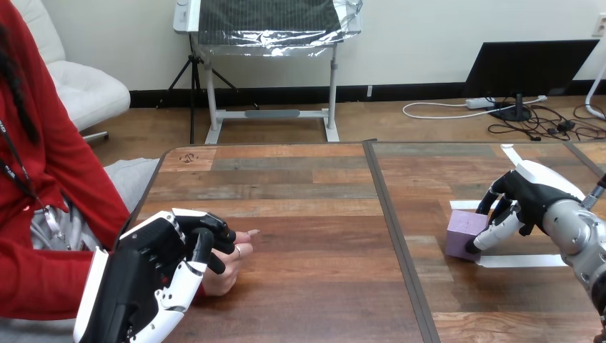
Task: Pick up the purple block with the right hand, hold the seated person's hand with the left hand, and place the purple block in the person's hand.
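The purple block (463, 231) rests on the table's right half, between white tape strips. My right hand (532, 196) reaches in from the right edge and is curled round the block. Its fingers sit at the block's far top edge and the thumb (493, 232) presses its near right side. At the lower left, my left hand (161, 268) lies over the person's hand (232, 275), which rests on the table with fingertips pointing right. My left fingers (211, 232) curl over the back of that hand and the thumb crosses its side.
The person sits at the table's left side, with a red sleeve running under my left forearm. White tape strips (522, 261) mark the block's spot. A dark seam (400, 243) splits the tabletop (314, 236) down the middle.
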Robot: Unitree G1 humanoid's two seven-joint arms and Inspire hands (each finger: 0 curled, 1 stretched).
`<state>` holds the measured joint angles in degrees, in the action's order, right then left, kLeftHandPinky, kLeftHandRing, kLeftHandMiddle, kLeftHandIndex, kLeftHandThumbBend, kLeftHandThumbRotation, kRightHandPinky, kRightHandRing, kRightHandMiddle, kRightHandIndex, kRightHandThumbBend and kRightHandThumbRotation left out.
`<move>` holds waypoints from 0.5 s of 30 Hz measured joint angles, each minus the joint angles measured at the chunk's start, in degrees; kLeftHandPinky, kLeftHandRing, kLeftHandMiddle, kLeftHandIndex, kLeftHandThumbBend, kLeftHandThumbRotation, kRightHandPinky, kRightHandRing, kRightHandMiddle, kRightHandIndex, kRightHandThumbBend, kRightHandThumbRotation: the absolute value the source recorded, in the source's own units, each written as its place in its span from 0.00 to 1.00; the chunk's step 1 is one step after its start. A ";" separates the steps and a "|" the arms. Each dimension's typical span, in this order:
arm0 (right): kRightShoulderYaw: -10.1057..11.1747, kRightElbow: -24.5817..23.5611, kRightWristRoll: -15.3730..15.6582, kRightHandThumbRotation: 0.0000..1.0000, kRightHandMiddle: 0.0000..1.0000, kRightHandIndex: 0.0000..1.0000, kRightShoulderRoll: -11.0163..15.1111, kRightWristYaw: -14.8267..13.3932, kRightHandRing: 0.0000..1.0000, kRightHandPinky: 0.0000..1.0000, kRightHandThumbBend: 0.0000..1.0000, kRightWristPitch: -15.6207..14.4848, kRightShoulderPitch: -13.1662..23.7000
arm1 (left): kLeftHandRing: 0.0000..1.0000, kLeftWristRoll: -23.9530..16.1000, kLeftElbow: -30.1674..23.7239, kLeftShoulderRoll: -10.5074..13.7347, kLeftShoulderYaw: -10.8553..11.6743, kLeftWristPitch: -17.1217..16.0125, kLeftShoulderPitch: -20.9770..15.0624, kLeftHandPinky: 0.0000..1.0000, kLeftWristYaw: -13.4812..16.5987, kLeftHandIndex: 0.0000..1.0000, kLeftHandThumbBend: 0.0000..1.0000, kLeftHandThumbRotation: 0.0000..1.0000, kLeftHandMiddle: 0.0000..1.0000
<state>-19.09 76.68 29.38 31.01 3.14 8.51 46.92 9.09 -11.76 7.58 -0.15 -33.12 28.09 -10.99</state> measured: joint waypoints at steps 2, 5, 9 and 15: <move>0.00 0.00 0.00 0.00 0.53 0.52 -0.07 0.00 0.49 0.44 0.80 -0.07 0.00 | 0.54 -0.07 0.00 0.00 0.00 0.00 0.00 0.41 0.03 0.51 0.24 0.46 0.56; -0.01 0.00 0.00 0.00 0.56 0.53 -0.19 0.00 0.54 0.48 0.81 -0.31 0.00 | 0.55 -0.13 0.00 0.00 0.00 0.00 0.00 0.41 0.06 0.51 0.24 0.46 0.56; -0.18 0.00 0.06 0.00 0.61 0.55 -0.39 0.04 0.62 0.56 0.82 -1.13 0.01 | 0.56 -0.11 0.00 0.00 0.00 0.01 0.01 0.42 0.06 0.52 0.25 0.46 0.57; -0.34 0.03 0.19 0.00 0.67 0.59 -0.77 0.33 0.69 0.63 0.85 -2.53 0.01 | 0.56 -0.12 0.00 0.02 0.01 -0.04 0.04 0.42 0.04 0.52 0.24 0.46 0.57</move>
<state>-19.43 76.71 29.57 30.23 3.48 5.98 46.92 8.97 -11.76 7.60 -0.14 -33.16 28.13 -10.95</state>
